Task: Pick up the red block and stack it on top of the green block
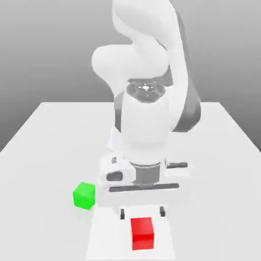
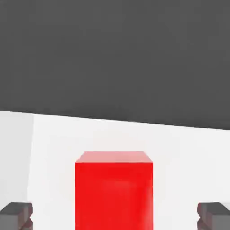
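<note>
plainly, the jaws stand wide, while the red block is cut off in the hand view.

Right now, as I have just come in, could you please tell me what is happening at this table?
A robot arm is working with two small blocks. Its hand is open above the red block, with one fingertip on each side, and does not grip it. The green block sits apart, toward the exterior view's left. Nothing is stacked yet; the red block still has to go on top of the green one.
</note>
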